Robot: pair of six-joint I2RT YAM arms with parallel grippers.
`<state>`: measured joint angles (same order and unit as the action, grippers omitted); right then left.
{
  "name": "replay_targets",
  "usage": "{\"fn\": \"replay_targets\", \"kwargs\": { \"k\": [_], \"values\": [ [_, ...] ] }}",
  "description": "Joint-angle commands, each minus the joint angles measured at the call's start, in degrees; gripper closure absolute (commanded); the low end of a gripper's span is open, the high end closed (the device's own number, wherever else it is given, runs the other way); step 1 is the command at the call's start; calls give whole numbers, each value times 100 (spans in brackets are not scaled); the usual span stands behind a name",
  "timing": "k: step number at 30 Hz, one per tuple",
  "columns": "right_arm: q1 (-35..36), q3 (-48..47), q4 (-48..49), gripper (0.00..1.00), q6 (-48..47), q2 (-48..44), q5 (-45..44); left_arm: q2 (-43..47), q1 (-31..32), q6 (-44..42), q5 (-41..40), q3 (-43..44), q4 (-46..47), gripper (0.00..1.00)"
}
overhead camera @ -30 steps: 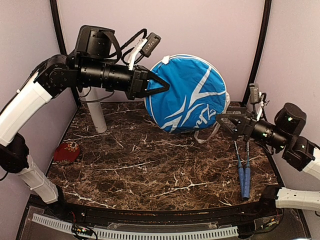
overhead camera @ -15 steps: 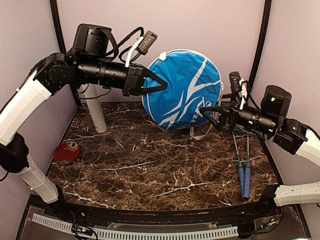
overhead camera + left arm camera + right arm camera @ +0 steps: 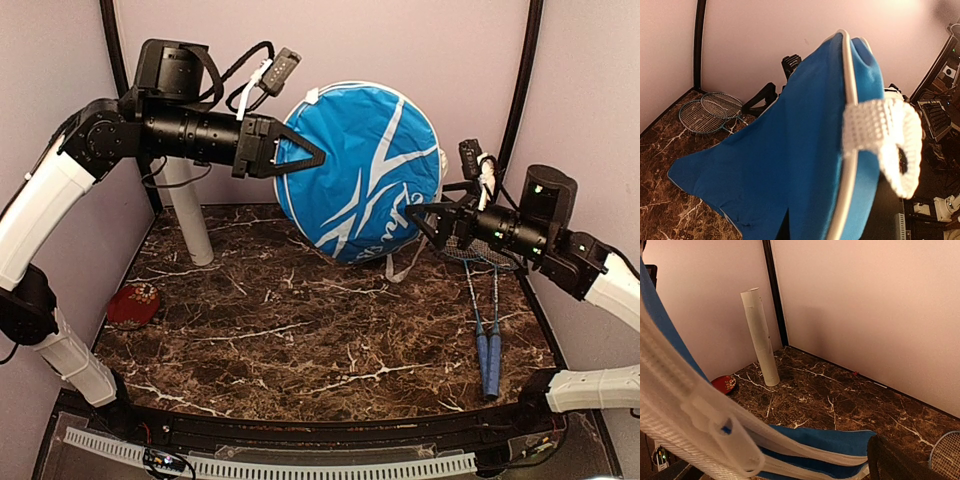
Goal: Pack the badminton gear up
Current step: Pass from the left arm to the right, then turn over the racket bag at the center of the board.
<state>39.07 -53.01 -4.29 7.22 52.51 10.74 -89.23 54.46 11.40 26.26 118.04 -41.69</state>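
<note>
The left claw (image 3: 315,158) is pinched tight on the rim of the big blue cover (image 3: 370,150) and holds it up over the table (image 3: 300,330). The right claw (image 3: 422,222) is wide apart, just beside the cover's lower right edge. Two rackets (image 3: 482,350) lie on the table below it. The white tube (image 3: 190,220) stands back left.

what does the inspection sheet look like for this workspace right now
surface: dark marbled table top
job's things: blue racket cover held up by its rim; two rackets lying flat at right; white tube upright, back left; shuttlecocks: nothing seen
clutter: red oval object near the left edge
end effectors: left end effector shut on the cover's rim; right end effector open, at the cover's lower right edge
cables: cables looped above the left wrist
surroundings: plain pale walls, black corner posts
</note>
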Motion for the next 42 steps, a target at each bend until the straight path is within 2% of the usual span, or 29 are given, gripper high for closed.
{"fn": "replay_targets", "kwargs": {
  "k": [1, 4, 7, 9, 11, 13, 14, 15, 16, 18, 21, 25, 28, 32, 36, 39, 42],
  "values": [
    [-302, -239, 401, 1, 30, 156, 990, 204, -57, 12, 302, 251, -102, 100],
    [-320, -619, 228, 8, -35, 486, 1783, 209, -75, 9, 407, 278, -119, 100],
    [-326, -995, 94, 24, 42, 793, 2479, 191, -93, 2, 453, 297, -122, 100],
    [-330, -1156, 82, 40, 160, 915, 2795, 193, -109, -41, 418, 300, -140, 100],
    [-327, -1248, 87, 64, 298, 949, 2925, 230, -117, -140, 250, 287, -142, 100],
    [-330, -1263, 174, 84, 500, 896, 3009, 322, -119, -275, 1, 232, -81, 100],
    [-330, -1264, 238, 92, 658, 860, 3046, 390, -119, -353, -159, 163, 14, 95],
    [-330, -1264, 301, 99, 830, 808, 3049, 502, -119, -409, -339, 37, 152, 82],
    [-329, -1355, 353, 100, 1025, 768, 3015, 628, -119, -463, -473, -93, 302, 61],
    [-330, -1589, 420, 100, 1422, 708, 2943, 850, -123, -562, -871, -364, 583, 35],
    [-328, -1788, 546, 100, 2264, 631, 2659, 1078, -128, -643, -1398, -621, 773, 20],
    [-321, -1870, 761, 100, 3408, 640, 2326, 1180, -137, -662, -1745, -883, 879, 13],
    [-325, -1959, 584, 100, 4116, 794, 2073, 1201, -150, -556, -1815, -1058, 943, 10],
    [-328, -1932, 903, 100, 5004, 871, 2055, 1336, -193, -403, -1757, -1415, 1193, 8],
    [-336, -1941, 985, 100, 5507, 911, 1782, 1420, -246, -267, -1664, -1662, 1304, 7],
    [-360, -1577, 1185, 100, 6040, 941, 1586, 1508, -260, -139, -1604, -1932, 1400, 7],
    [-389, -1184, 758, 100, 6044, 1008, 1201, 1689, -280, 10, -1573, -2412, 1633, 7]
  ]
}}
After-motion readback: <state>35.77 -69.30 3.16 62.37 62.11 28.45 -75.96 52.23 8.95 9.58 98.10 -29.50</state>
